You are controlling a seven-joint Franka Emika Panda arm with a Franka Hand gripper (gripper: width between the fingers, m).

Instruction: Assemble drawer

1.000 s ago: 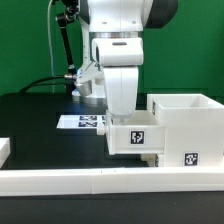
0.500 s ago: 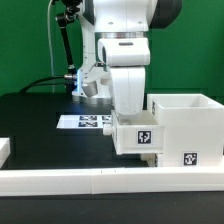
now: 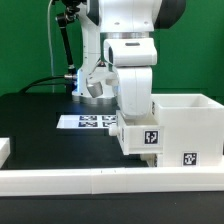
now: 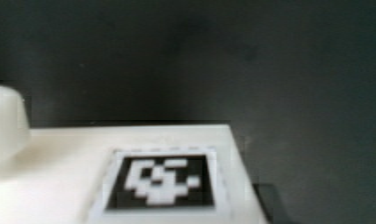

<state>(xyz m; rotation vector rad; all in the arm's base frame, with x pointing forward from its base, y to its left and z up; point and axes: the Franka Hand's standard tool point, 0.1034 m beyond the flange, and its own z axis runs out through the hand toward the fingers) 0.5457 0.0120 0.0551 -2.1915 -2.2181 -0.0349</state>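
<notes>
Tray (image 3: pixel 143 137) and arm have shifted toward the exterior view's right since the earlier frames, closing on the case (image 3: pixel 188 125). Nearest, a rail (image 3: pixel 100 180) runs below the pincer (image 3: pixel 135 118). Tray sits partly in the case under the pincer, tag facing the camera. Fingers hidden, so grip state can't be told, though the tray is being pushed in, not carried. Case lies directly to the right. Behind: marker board (image 3: pixel 85 122).
</notes>
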